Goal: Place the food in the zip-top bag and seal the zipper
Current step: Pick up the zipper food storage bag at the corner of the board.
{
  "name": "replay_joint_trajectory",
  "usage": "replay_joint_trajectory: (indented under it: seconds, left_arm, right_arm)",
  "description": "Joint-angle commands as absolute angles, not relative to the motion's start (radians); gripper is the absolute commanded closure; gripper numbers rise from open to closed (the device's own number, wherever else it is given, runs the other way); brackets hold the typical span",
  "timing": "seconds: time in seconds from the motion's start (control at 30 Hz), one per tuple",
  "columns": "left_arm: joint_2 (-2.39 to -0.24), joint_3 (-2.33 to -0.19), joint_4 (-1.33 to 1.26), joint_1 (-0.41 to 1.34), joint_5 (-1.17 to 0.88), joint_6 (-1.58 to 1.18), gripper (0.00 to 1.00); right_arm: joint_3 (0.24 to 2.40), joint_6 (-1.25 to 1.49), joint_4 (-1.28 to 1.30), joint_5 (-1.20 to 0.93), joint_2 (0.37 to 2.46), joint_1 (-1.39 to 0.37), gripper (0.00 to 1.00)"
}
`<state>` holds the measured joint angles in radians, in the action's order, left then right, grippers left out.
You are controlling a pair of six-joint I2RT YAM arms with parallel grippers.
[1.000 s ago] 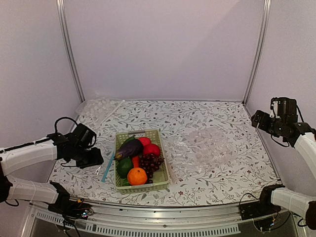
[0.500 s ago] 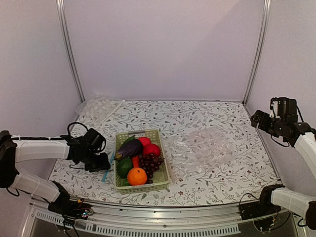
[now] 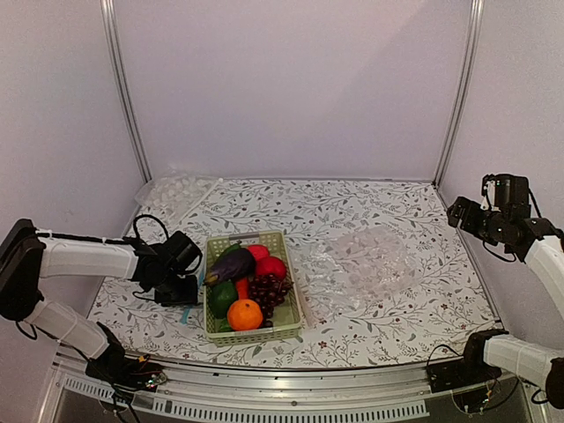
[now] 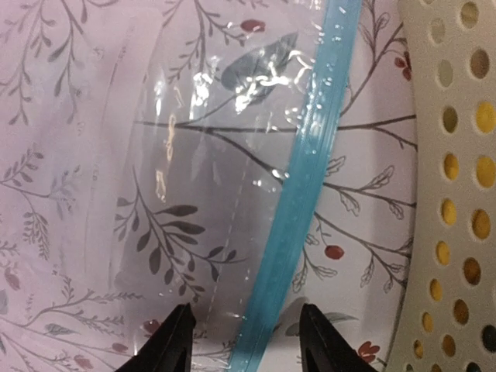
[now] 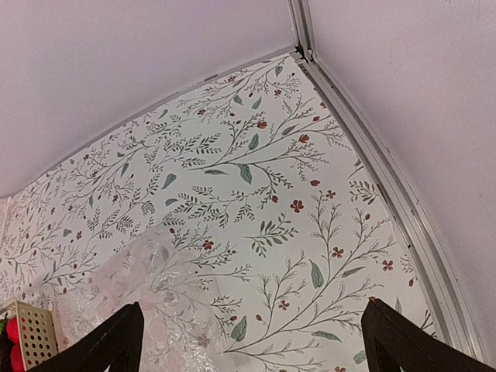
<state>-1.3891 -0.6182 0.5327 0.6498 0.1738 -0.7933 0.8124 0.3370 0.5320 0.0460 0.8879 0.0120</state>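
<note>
Holding eggplant (image 3: 231, 264), orange (image 3: 245, 314) and grapes (image 3: 264, 289), the basket (image 3: 256, 334) adjoins the left end effector (image 4: 246, 341), spread astride the zipper (image 4: 306, 178).

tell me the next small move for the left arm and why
Probably lower the left tool a little and close it on the zipper. It stands open astride that blue strip, the zip-top bag lies flat beside the basket, and the food sits in the basket, so the bag's mouth needs lifting first.
</note>
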Motion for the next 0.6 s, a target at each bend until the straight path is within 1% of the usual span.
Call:
replay_joint_trajectory:
  seconds: [0.0, 0.03, 0.27, 0.57]
  left_arm:
    - [-1.437, -0.649, 0.610, 0.688, 0.262, -0.794, 0.53]
    - [-1.444, -0.651, 0.614, 0.693, 0.274, -0.795, 0.54]
    - [-1.507, -0.655, 0.614, 0.705, 0.290, -0.799, 0.73]
    - [-1.505, -0.661, 0.621, 0.710, 0.309, -0.799, 0.85]
  right_arm:
    - [0.831, 0.342, 0.542, 0.044, 0.894, 0.007, 0.01]
    - [0.831, 0.342, 0.541, 0.044, 0.893, 0.007, 0.01]
    - [0.831, 0.339, 0.541, 0.052, 0.883, 0.006, 0.01]
    - [0.834, 0.337, 0.543, 0.053, 0.880, 0.006, 0.01]
